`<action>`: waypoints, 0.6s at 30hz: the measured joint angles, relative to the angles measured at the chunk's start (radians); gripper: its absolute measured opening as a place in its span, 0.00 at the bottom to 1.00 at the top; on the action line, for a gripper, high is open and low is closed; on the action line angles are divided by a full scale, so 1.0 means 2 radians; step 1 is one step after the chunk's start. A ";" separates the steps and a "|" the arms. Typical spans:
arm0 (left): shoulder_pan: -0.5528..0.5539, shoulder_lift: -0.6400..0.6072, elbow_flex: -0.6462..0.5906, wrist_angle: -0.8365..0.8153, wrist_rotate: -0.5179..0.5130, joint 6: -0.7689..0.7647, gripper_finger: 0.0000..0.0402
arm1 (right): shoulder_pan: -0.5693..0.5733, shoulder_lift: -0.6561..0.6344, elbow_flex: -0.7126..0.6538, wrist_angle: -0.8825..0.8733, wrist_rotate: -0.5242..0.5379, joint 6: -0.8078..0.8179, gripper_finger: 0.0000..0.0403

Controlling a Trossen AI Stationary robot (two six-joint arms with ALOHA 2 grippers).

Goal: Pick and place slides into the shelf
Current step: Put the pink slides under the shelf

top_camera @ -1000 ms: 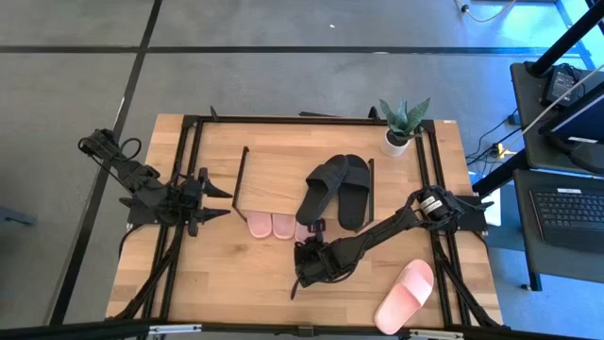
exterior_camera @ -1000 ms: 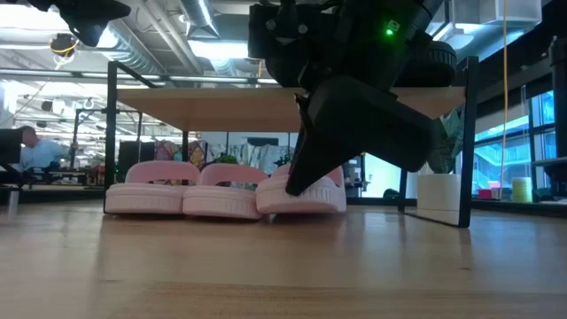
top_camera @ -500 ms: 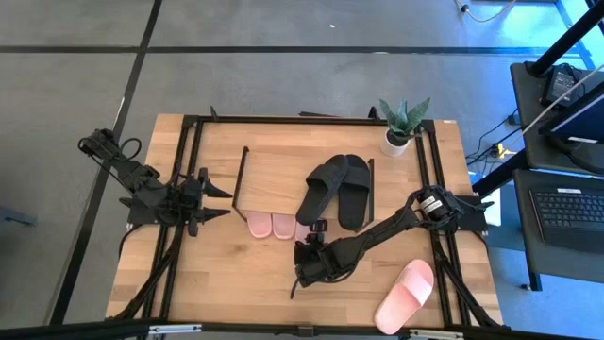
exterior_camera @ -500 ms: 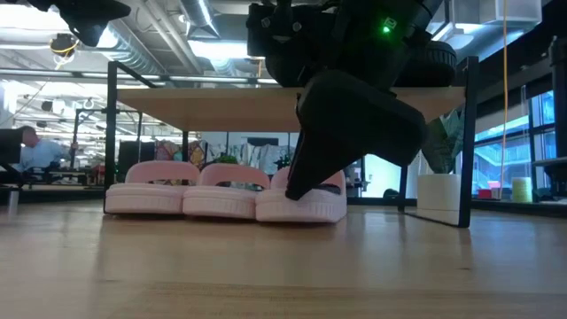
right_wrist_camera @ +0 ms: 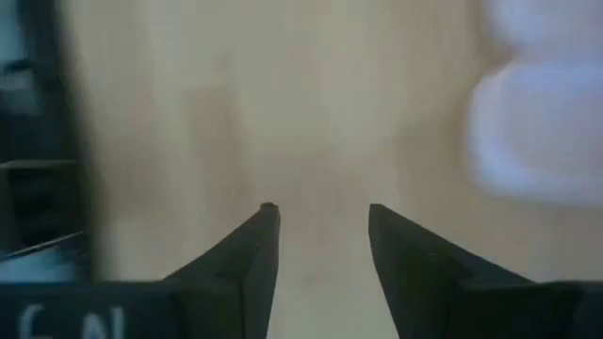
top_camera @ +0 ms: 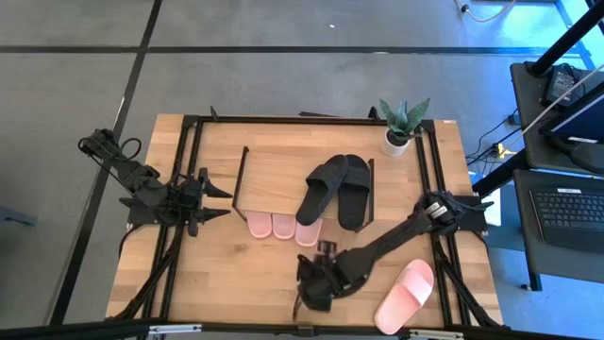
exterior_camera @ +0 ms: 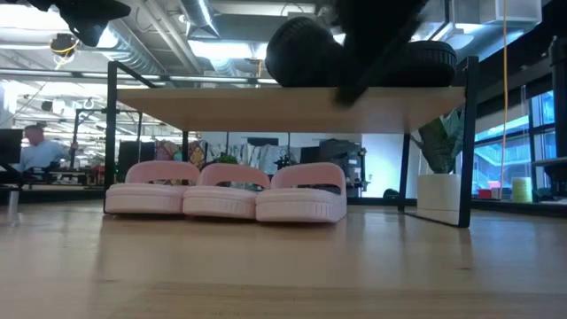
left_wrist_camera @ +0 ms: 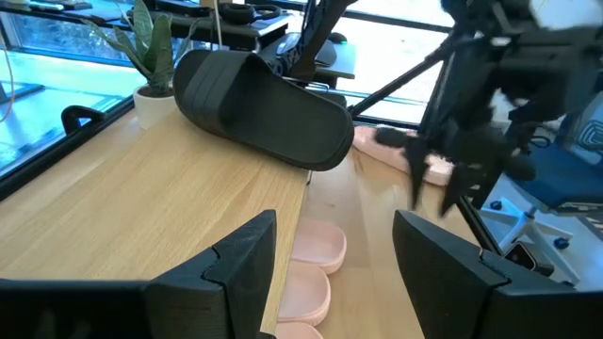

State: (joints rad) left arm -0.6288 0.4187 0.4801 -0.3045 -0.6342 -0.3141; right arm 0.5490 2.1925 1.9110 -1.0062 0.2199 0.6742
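The big wooden table (top_camera: 217, 283) takes up most of the floor space here, with a black frame running round its edge. On it stands the shelf (top_camera: 283, 165), a low rack with a light wood top board and thin black legs, set toward the far middle of the table. From table height you see straight under that board: three pink slides (exterior_camera: 226, 190) sit side by side on the tabletop beneath it, touching one another, straps up. From above, only their ends (top_camera: 283, 227) poke out past the near edge of the board. On top of the shelf lie two black slides (top_camera: 338, 189), side by side and slightly angled, at the right end of the board. A fourth pink slide (top_camera: 406, 295) lies alone on the table's near right corner, well apart from the shelf. The right arm reaches in from the right edge across the near part of the table; the right gripper (top_camera: 310, 295) is near the front edge, apart from every slide, and its two dark fingers (right_wrist_camera: 254, 254) stand parted with bare wood showing between them, gripping nothing. The left gripper (top_camera: 212, 198) waits at the left side of the table, just left of the shelf, its fingers spread wide and empty. A small potted plant (top_camera: 401, 127) stands in a white pot at the far right corner.
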 joint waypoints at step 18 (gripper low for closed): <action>0.000 0.000 0.000 0.003 0.000 0.001 0.51 | 0.201 0.001 0.029 -0.279 -0.120 0.578 0.41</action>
State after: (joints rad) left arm -0.6288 0.4183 0.4801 -0.2985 -0.6343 -0.3115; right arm 0.9507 2.1938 1.9695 -1.5652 -0.0199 1.8305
